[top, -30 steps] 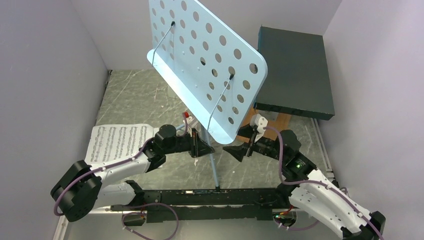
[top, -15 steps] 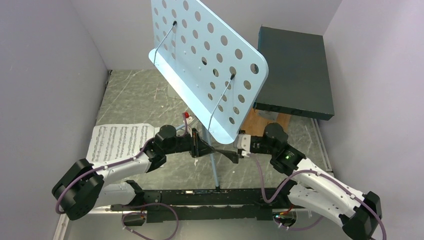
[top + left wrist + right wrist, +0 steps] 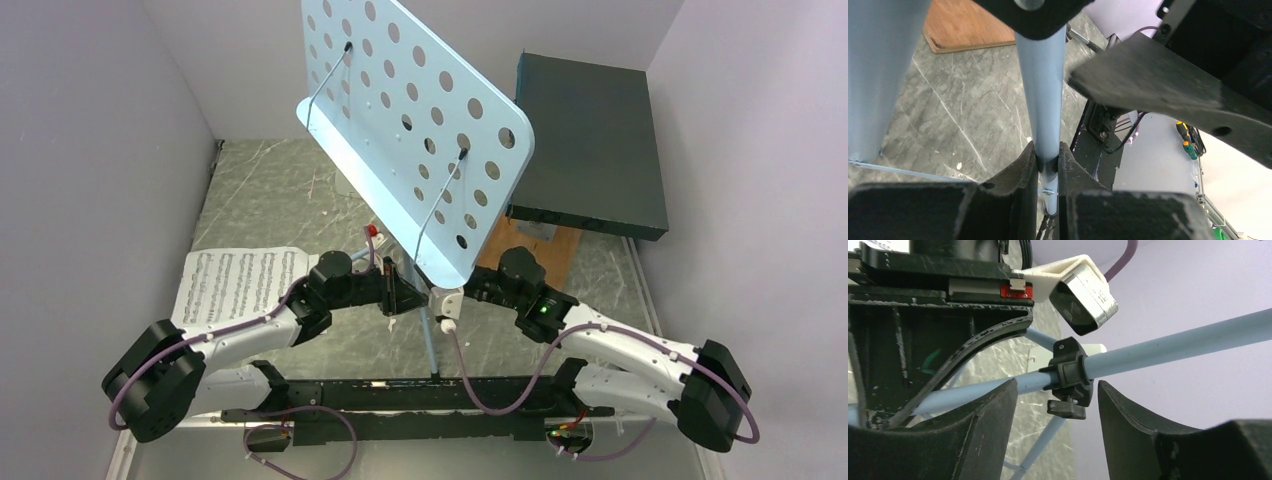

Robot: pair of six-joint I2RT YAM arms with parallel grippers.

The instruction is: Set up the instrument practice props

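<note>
The light blue perforated music stand [image 3: 420, 130] stands upright in the middle, its pole [image 3: 428, 340] running down to the tripod legs. My left gripper [image 3: 403, 297] is shut on the pole [image 3: 1040, 75], with the jaws [image 3: 1048, 160] pressed on both sides of it. My right gripper [image 3: 442, 299] is open at the pole from the right. In the right wrist view its jaws [image 3: 1058, 400] straddle the black clamp collar and knob [image 3: 1070, 377] without touching. White sheet-music pages [image 3: 235, 283] lie flat at the left. The metronome is out of view.
A big dark box [image 3: 590, 140] sits on a wooden board [image 3: 520, 255] at the back right, close behind my right arm. Grey walls close in on both sides. The stand's desk overhangs both grippers.
My right arm has swung left, from beside the wooden board to the stand's pole, and its open jaws now straddle the clamp. My left gripper has kept its hold.
</note>
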